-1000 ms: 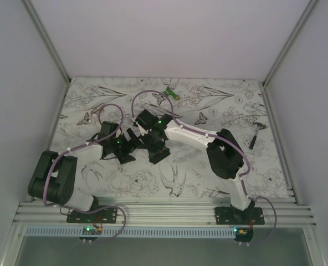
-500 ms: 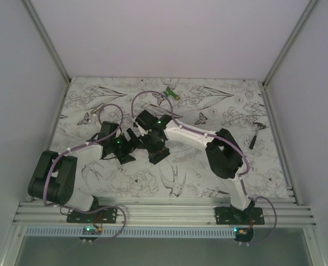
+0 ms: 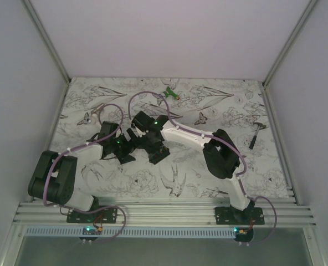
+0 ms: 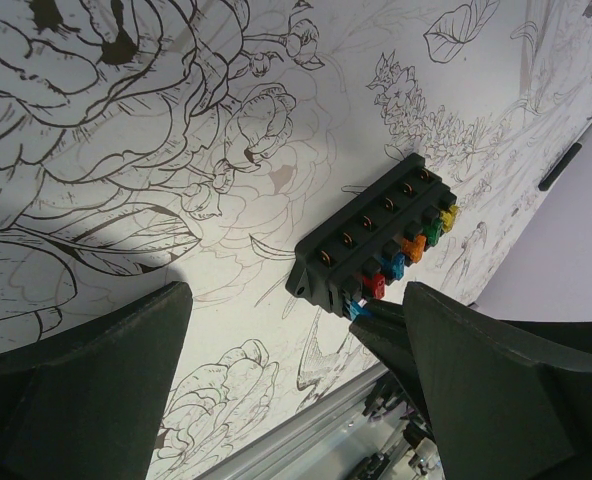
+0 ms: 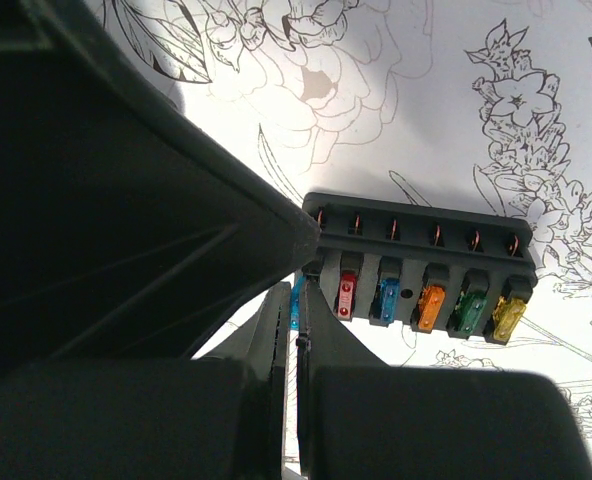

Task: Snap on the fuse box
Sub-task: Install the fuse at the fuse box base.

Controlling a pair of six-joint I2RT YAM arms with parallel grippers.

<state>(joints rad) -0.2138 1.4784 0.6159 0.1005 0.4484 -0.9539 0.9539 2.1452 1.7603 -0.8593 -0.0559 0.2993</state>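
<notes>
Here, the black fuse box [image 4: 376, 235] lay flat on the floral worktop [image 4: 126, 150], right of centre in the left wrist view. The left end effector [image 4: 296, 310] stood wide open, holding nothing. The right end effector [image 5: 299, 312] was closed on a blue fuse [image 5: 295, 296] at the box's end.

Arms [image 3: 186, 134]: white links, black joints, purple cables [image 3: 144, 94], green lights [image 3: 118, 142].

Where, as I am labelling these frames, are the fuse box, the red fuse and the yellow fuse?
fuse box [image 4: 376, 238], left wrist view, middle of its black top.
red fuse [image 5: 346, 295], right wrist view, its red body.
yellow fuse [image 5: 507, 318], right wrist view, its yellow body.
</notes>
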